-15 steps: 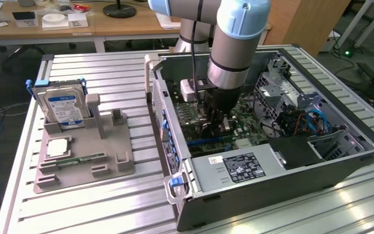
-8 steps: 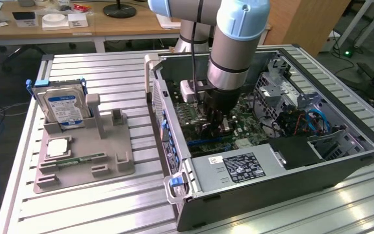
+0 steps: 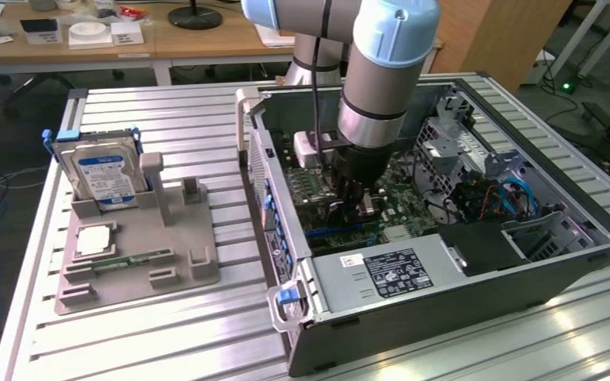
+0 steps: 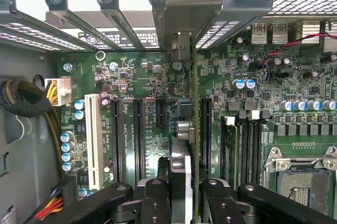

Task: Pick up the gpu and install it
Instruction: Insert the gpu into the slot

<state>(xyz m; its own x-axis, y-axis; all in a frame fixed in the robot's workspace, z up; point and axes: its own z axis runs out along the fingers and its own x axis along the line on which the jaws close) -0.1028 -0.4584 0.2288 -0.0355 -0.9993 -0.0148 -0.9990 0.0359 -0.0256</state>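
While the arm reaches down into the open computer case (image 3: pixel 559 238), its jaws pinch the gpu (image 4: pixel 185 145) edge-on — upright over the motherboard (image 4: pixel 142 77), among the expansion slots.

High exterior view; wrist view close over shared motherboard (image 3: pixel 390 208).

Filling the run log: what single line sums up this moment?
end effector: shut on gpu | place: inside computer case | gpu: edge-on above motherboard slots

Ribbed bare-metal tabletop (image 3: pixel 178 333), dully shiny; matt grey plastic holder (image 3: pixel 178 254); glossy green motherboard (image 4: pixel 147 77); matt black hand (image 4: pixel 184 203).
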